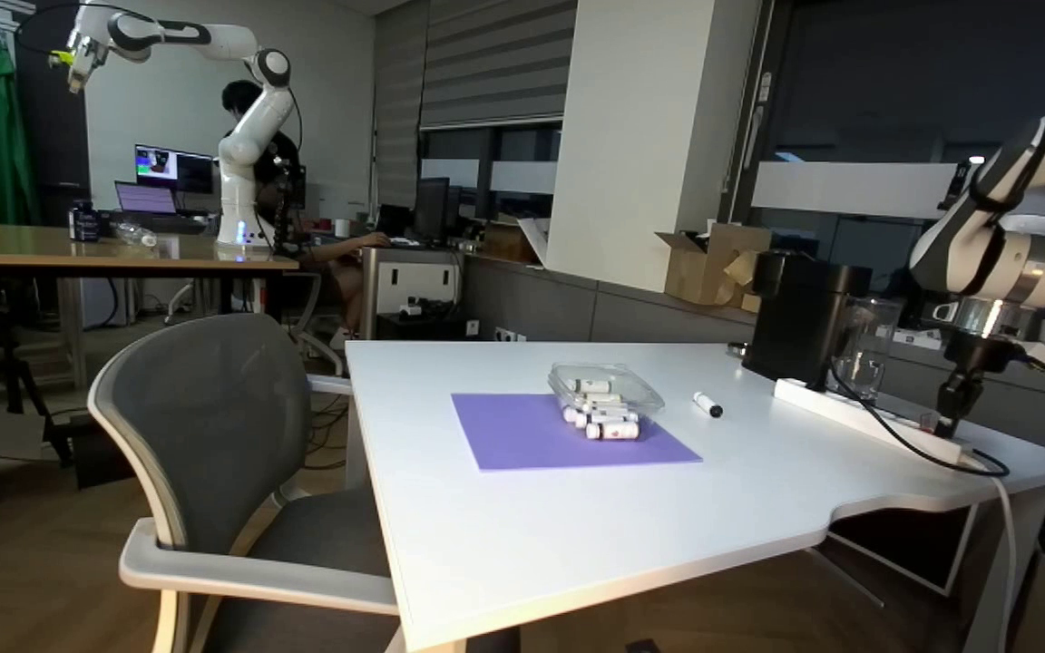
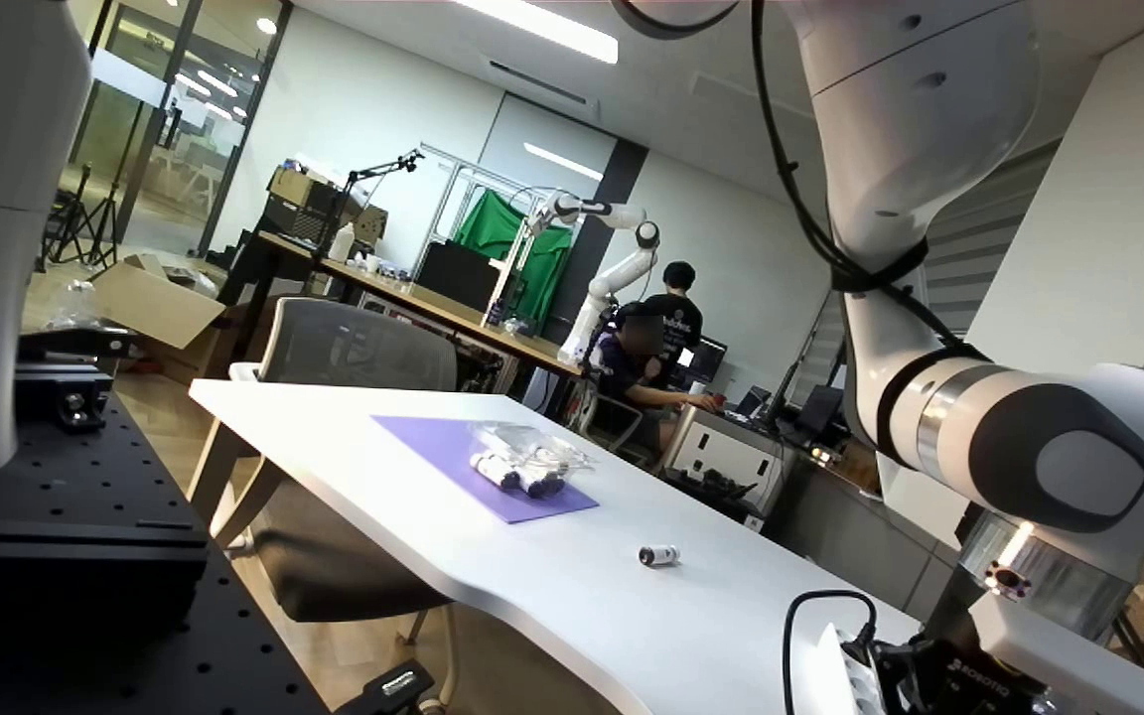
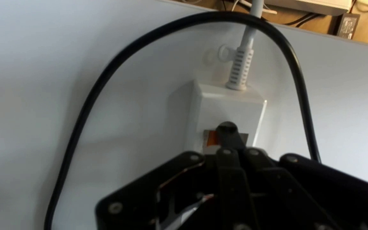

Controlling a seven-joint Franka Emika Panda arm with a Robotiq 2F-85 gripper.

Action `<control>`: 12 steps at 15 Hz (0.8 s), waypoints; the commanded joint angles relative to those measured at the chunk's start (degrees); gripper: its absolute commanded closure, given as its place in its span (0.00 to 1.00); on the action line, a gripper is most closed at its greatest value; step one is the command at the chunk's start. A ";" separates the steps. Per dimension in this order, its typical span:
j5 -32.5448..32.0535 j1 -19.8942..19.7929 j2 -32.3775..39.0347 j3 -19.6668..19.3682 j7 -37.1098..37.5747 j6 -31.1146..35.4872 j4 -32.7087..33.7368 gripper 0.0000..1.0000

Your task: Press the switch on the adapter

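Note:
The adapter is a long white power strip (image 1: 849, 413) at the table's edge. It also shows in an exterior view (image 2: 845, 675) and in the wrist view (image 3: 232, 108). Its orange switch (image 3: 212, 138) sits near the cable end, partly covered by my fingertips. My gripper (image 1: 945, 430) points down at that end of the strip. In the wrist view, my gripper (image 3: 229, 131) is shut with its fingertips together and nothing seen between them. The tips lie over the middle of the switch; whether they touch it or push it down I cannot tell.
A black cable (image 3: 91, 102) loops around the strip's end. A black machine (image 1: 799, 313) and a glass jug (image 1: 865, 349) stand behind the strip. A small white bottle (image 1: 707, 404) lies nearby. A clear box (image 1: 640, 390) with several bottles sits on a purple sheet (image 1: 504, 444).

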 commanded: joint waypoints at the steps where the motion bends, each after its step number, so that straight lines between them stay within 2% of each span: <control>1: -3.08 1.42 0.11 -0.96 -2.79 5.97 -4.48 1.00; 8: -6.60 1.95 -3.04 -0.38 -6.16 13.30 -11.11 1.00; 12: -6.06 1.93 -6.09 0.32 -7.01 15.93 -14.96 1.00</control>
